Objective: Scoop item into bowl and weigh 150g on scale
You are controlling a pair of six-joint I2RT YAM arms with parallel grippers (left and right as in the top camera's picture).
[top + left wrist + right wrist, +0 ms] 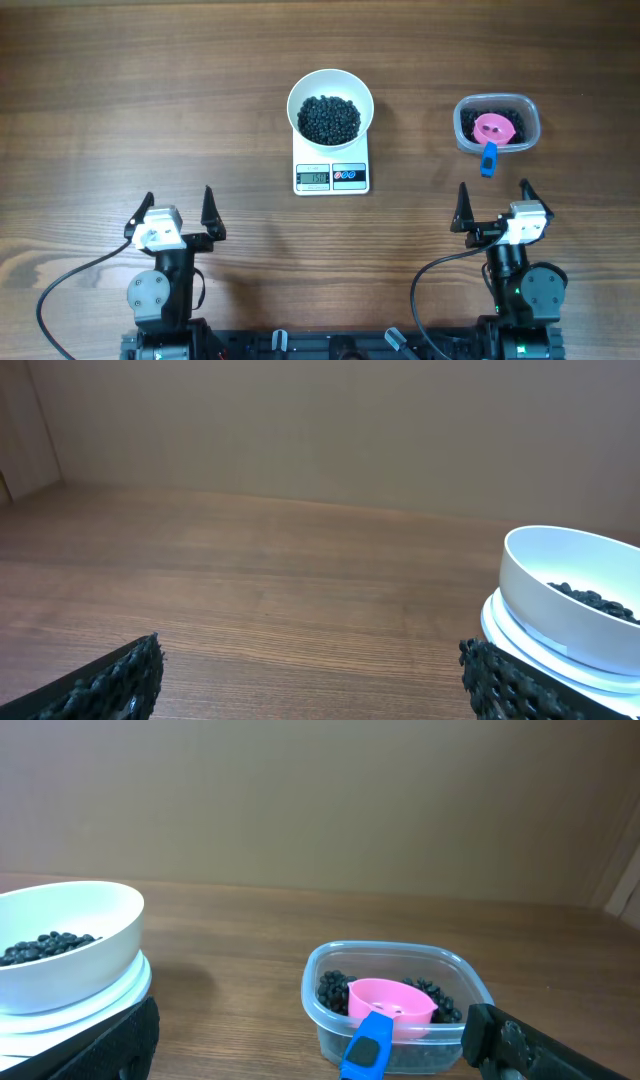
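Beans (pixel 330 118) sit in the bowl (pixel 299 95) on the scale (pixel 330 155). The left tool (pixel 178 195) and right tool (pixel 494 187) hang wide open and empty. The robot should avoid touching the scale (readout's too tiny to read) so the number settles.

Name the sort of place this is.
Likely a robot lab bench: wooden table, left gripper and right gripper open at its edge, a scale carrying a bowl of black beans.

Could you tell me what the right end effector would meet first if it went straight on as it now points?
Probably the wall behind the table, passing above the scoop and the tub of beans directly ahead, though depth is unclear. The right end effector stands open, holding nothing.
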